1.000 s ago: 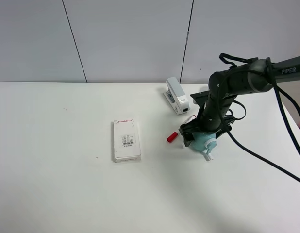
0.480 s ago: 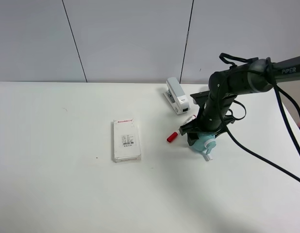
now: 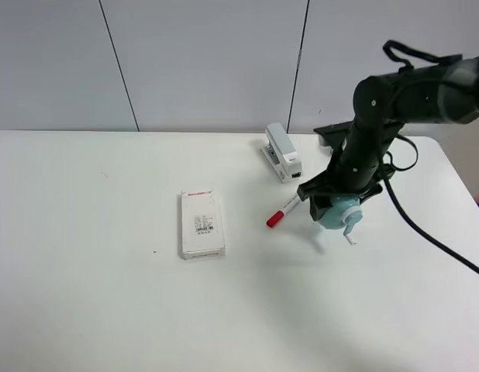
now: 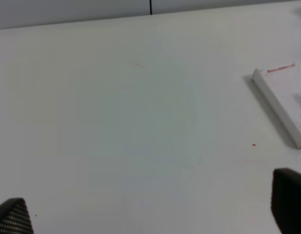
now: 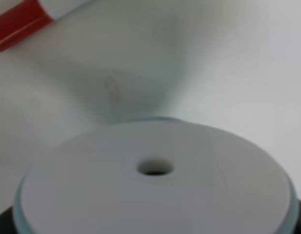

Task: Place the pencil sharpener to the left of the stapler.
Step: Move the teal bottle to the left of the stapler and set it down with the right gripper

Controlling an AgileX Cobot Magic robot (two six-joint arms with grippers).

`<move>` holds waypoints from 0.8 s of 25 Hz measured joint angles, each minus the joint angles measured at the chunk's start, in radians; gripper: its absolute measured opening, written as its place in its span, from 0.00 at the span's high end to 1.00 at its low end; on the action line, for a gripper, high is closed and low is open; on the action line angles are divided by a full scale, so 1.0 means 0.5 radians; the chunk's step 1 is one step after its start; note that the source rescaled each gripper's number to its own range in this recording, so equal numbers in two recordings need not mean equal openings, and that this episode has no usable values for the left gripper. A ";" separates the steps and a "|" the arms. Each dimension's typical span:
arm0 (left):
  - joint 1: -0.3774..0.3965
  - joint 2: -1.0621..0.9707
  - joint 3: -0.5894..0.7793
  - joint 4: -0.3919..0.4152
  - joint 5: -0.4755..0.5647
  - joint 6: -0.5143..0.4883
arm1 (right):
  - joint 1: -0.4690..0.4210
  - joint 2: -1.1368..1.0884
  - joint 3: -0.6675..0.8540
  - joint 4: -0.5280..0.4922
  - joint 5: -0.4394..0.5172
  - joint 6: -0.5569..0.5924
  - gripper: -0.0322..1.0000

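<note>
The mint-green pencil sharpener (image 3: 339, 212) hangs a little above the table, its white crank (image 3: 349, 234) pointing down. My right gripper (image 3: 335, 201) is shut on it from above. In the right wrist view the sharpener's white end face (image 5: 155, 185) with its centre hole fills the lower picture. The grey-white stapler (image 3: 282, 152) lies on the table behind and to the left of the sharpener, apart from it. My left gripper (image 4: 150, 219) is open over bare table, and only its dark fingertips (image 4: 288, 202) show. It is out of the high view.
A red-capped white marker (image 3: 282, 211) lies just left of the held sharpener; its red cap (image 5: 19, 20) shows in the right wrist view. A flat white box (image 3: 201, 223) lies further left, and its corner (image 4: 286, 105) shows in the left wrist view.
My right arm has raised the sharpener off the table and carried it slightly right. The marker, partly covered before, is still partly covered.
</note>
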 joint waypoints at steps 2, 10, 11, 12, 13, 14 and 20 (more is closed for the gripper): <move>0.000 0.000 0.000 0.000 0.000 0.000 | 0.003 -0.062 -0.132 -0.002 0.151 -0.003 0.97; 0.000 0.000 0.000 0.000 0.000 0.000 | 0.190 0.021 -1.153 -0.051 0.584 -0.092 0.97; 0.000 0.000 0.000 0.000 0.000 0.000 | 0.216 0.078 -1.305 -0.051 0.601 -0.115 0.97; 0.000 0.000 0.000 0.000 0.000 0.000 | 0.236 0.150 -1.458 -0.051 0.609 -0.115 0.97; 0.000 0.000 0.000 0.000 0.000 0.000 | 0.257 0.229 -1.581 -0.051 0.612 -0.115 0.97; 0.000 0.000 0.000 0.000 0.000 0.000 | 0.274 0.299 -1.718 -0.051 0.612 -0.126 0.97; 0.000 0.000 0.000 0.000 0.000 0.000 | 0.319 0.758 -2.173 -0.051 0.615 -0.128 0.97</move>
